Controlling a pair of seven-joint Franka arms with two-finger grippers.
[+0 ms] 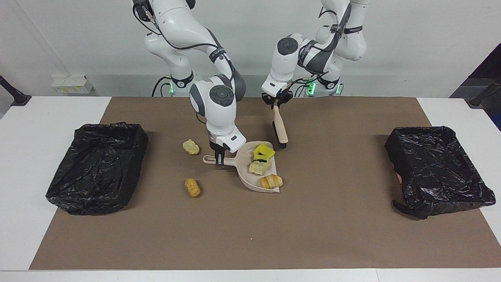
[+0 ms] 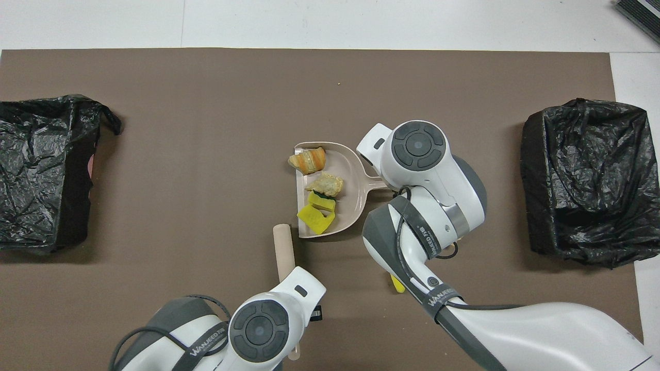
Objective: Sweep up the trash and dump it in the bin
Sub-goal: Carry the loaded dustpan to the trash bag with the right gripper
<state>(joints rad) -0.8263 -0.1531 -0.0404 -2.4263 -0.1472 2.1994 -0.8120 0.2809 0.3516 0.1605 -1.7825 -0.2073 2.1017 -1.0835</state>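
Gripping tools, the right gripper pinches the smooth beige dustpan; the left gripper clamps the bristled brush.

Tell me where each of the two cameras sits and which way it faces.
Facing view: high across the table, looking at the robots; both arms show whole, right gripper on the dustpan handle, left gripper holding the brush.
Overhead view: high above the robots' end, looking steeply down; arms enter from the bottom, hiding both grippers.
Shared: dustpan, brush, croissant-like lump, both black-lined bins, turned half around.
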